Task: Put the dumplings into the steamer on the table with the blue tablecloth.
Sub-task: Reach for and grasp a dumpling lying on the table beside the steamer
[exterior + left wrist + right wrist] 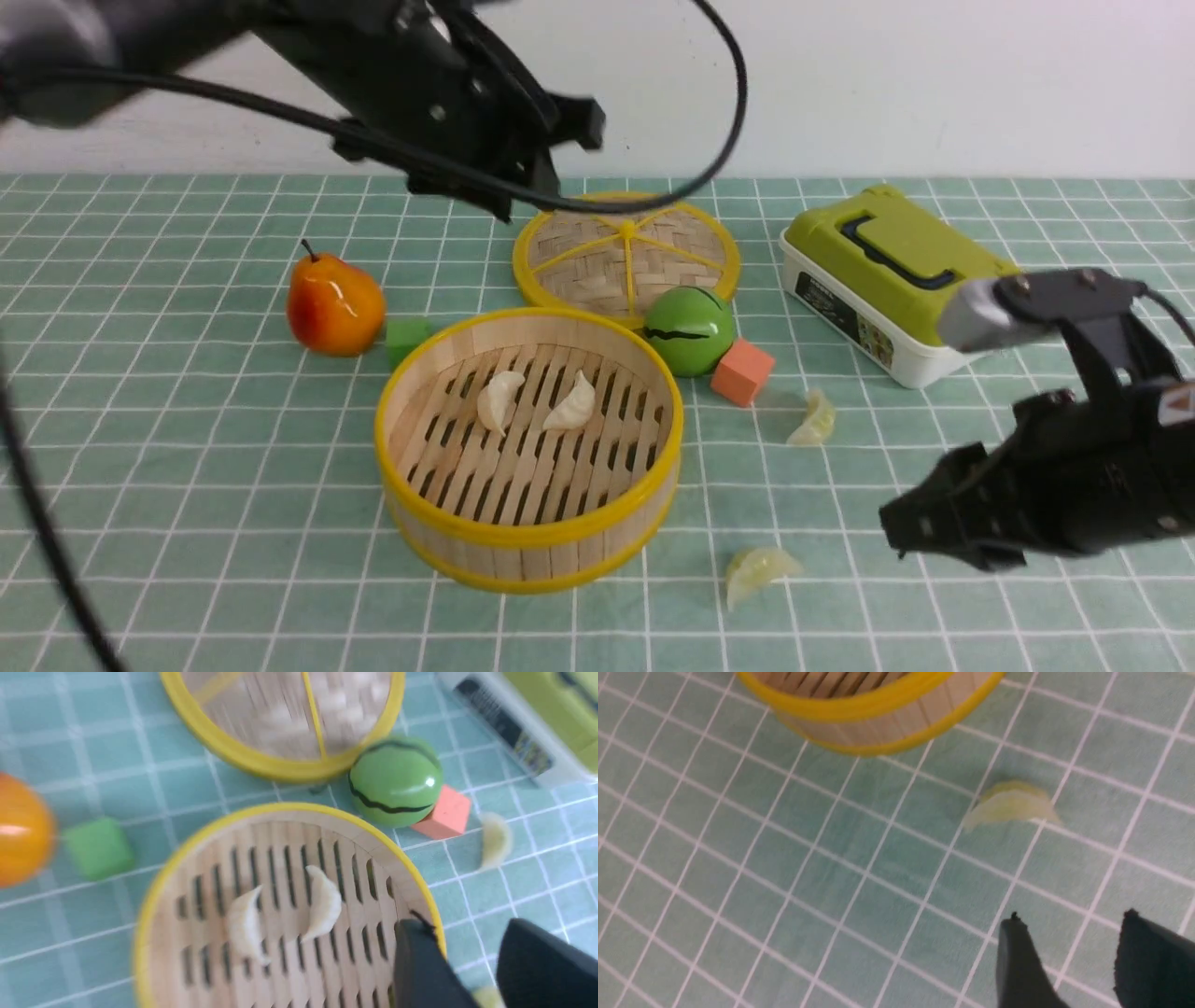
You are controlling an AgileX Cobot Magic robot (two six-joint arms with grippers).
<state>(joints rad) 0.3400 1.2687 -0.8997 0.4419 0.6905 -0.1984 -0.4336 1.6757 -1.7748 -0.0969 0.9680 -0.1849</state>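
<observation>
The steamer (527, 537) stands mid-table on the blue tablecloth (187, 485). Two creamy white dumplings (499, 401) (571, 403) lie side by side on its slats, also seen in the left wrist view (245, 926) (324, 907). Two pale green dumplings rest on the cloth, one right of the steamer (812, 418), one by its front right (758, 569) (1011, 805). My left gripper (560, 149) (462, 924) hangs high above the steamer's far side, open and empty. My right gripper (920, 504) (1071, 915) is well above the table at the right, open and empty, a little short of the nearer green dumpling.
A woven lid (625, 254) lies behind the steamer. A green striped ball (689, 329) and an orange cube (742, 371) sit at its back right. A pear (334, 303) and a green cube (407, 338) are to the left. A green-lidded box (887, 280) stands at the right.
</observation>
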